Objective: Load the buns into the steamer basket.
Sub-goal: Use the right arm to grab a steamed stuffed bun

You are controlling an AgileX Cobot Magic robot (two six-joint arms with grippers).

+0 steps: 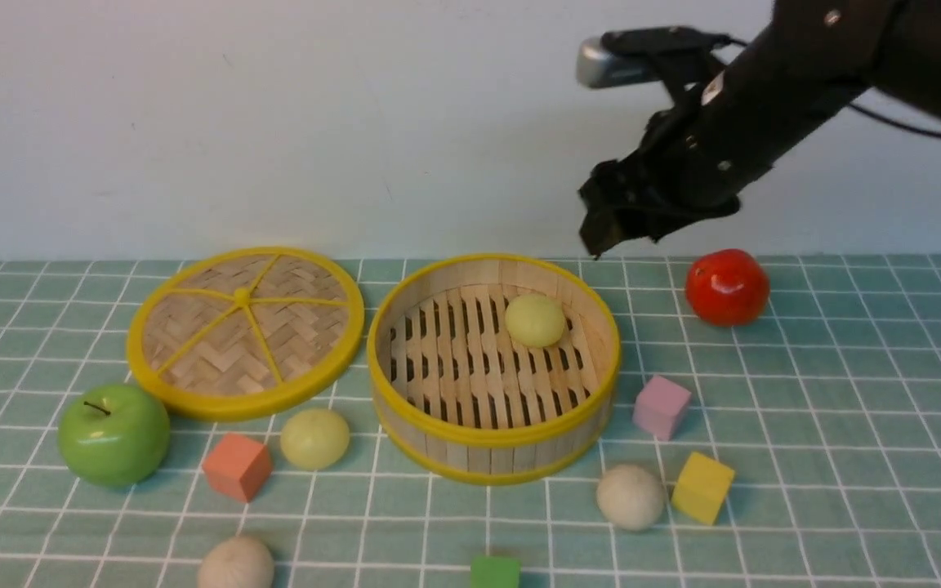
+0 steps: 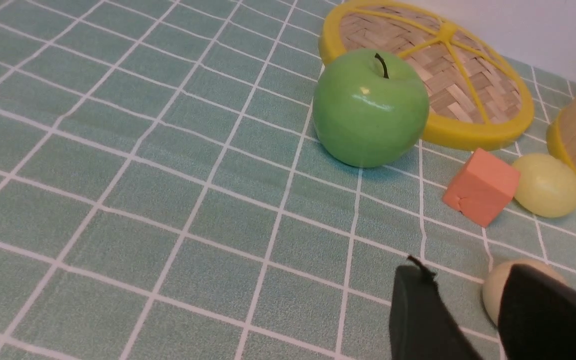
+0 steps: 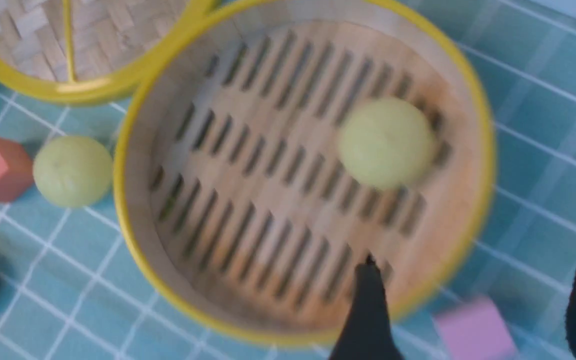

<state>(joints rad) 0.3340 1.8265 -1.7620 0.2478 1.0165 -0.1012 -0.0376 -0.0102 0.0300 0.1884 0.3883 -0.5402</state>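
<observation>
With 1 bun [image 1: 534,320] lying far right in the steamer basket [image 1: 493,441] and our right gripper [image 1: 622,233] spread wide and empty above its far-right rim, we should rise clear, then fetch the near-right beige bun [image 1: 631,496].

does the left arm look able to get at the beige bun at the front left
Likely yes: the left gripper is open and right beside the beige bun, nothing lying between them; the orange cube sits farther off.

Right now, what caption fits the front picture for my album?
One yellow-green bun in the steamer basket, three buns outside, right claw hovering over it.
</observation>
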